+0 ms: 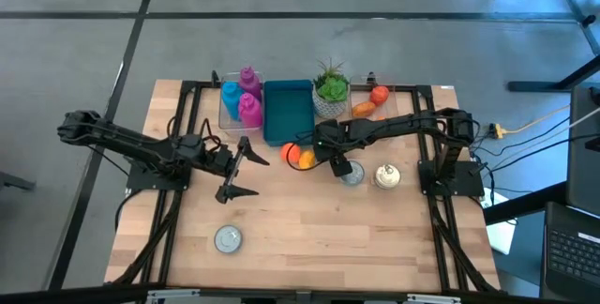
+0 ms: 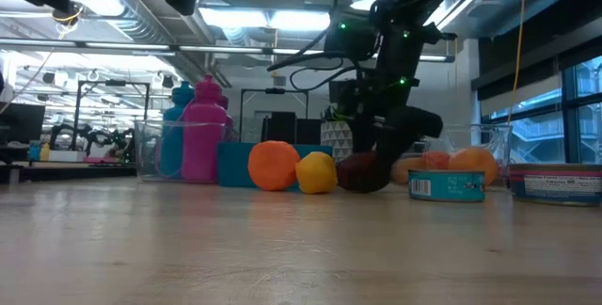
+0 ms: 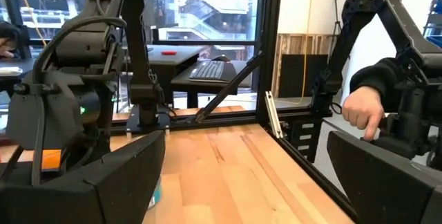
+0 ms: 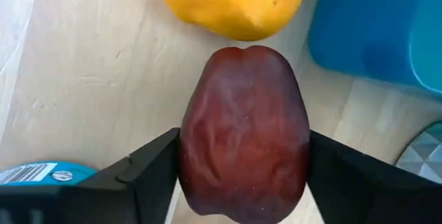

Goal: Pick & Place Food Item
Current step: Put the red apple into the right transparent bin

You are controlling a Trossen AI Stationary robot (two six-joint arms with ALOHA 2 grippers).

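The pale wooden worktop (image 1: 319,229) carries a blue rectangular plastic bin (image 1: 287,110), an orange fruit (image 1: 292,153), a yellow lemon (image 1: 307,159) and a round silver tin (image 1: 228,238).

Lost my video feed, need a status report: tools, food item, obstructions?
Right tool closing on dark red apple, on the table. Left tool open, idle mid-table. Lemon and blue bin close ahead.

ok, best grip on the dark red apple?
Across its widest middle, from above. The dark red apple lies on the table with the lemon close by one end; the right pincer already brackets its two free, rounded flanks.
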